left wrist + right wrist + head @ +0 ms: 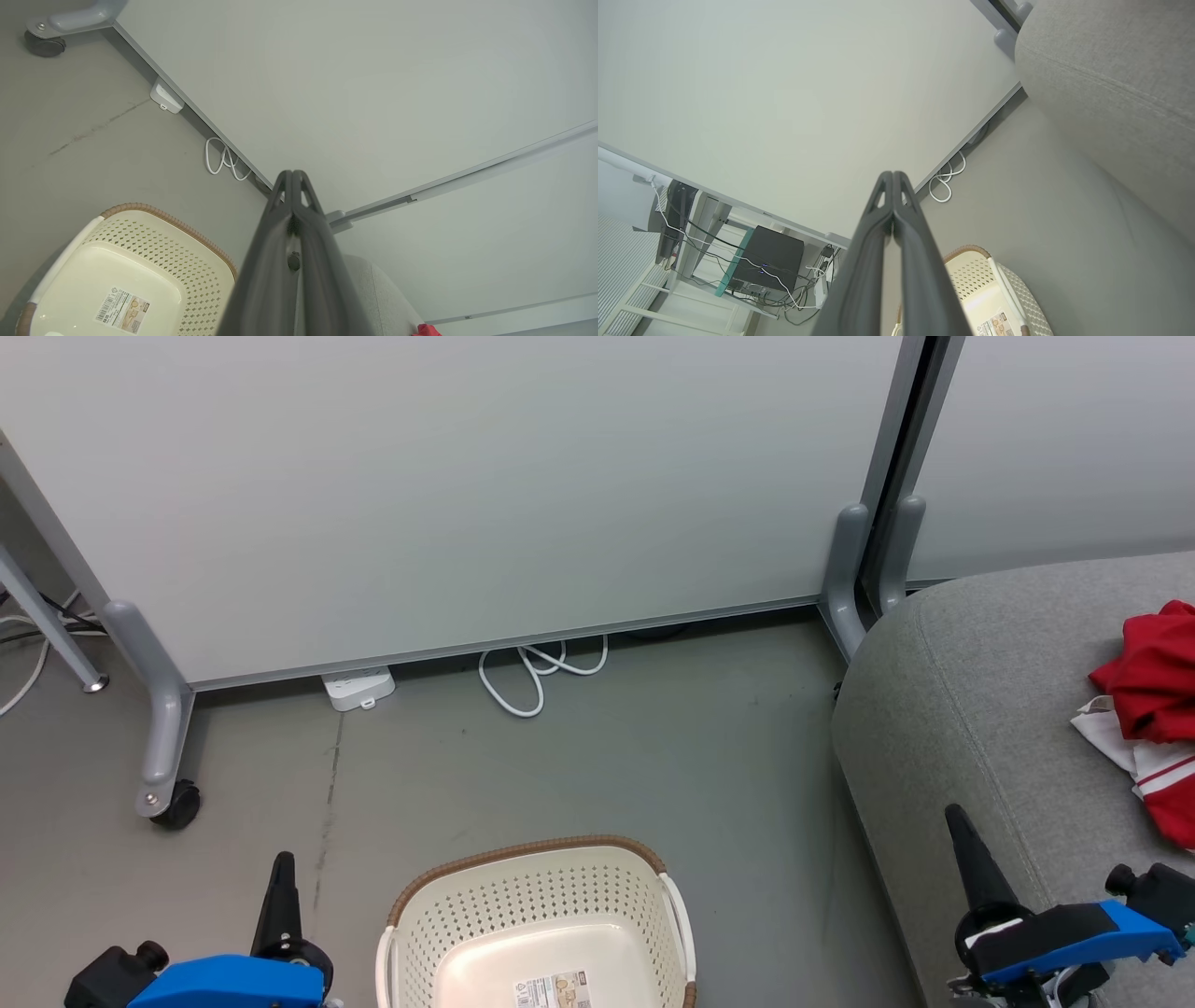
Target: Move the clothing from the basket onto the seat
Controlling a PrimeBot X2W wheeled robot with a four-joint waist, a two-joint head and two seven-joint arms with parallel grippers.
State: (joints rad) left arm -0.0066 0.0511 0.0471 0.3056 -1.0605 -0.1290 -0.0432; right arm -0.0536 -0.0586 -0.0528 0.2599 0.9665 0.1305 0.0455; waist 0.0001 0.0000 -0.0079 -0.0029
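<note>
While the white partition panels take up the whole back of the head view, standing on grey feet, the grey floor spreads out below them. Next in size is the seat, light-grey fabric w/ a stitched seam. It bulges in from the right, and its rounded corner sits just beside the panels' feet. The basket stands on the floor at bottom centre, btwn the two grippers, near the seat but apart from it. It has cream perforated walls, a brown woven-look rim and a bare bottom. The clothing, red w/ a white red-striped panel, lies crumpled on top of the seat at the right edge, partly cut off by the frame and well apart from the basket. The left gripper hangs at lower left over the floor, just left of the basket, w/ its dark fingers pressed together on nothing. The right gripper hangs at lower right over the seat's near part, near the clothing but not touching it, fingers likewise together and gripping nothing. Both wrist views show each pair of fingers meeting at the tips. Smaller items: a white cable loops on the floor at the panels' lower edge, w/ a white power strip to its left. A black caster sits under the left foot, and a label is stuck on the basket's bottom.
</note>
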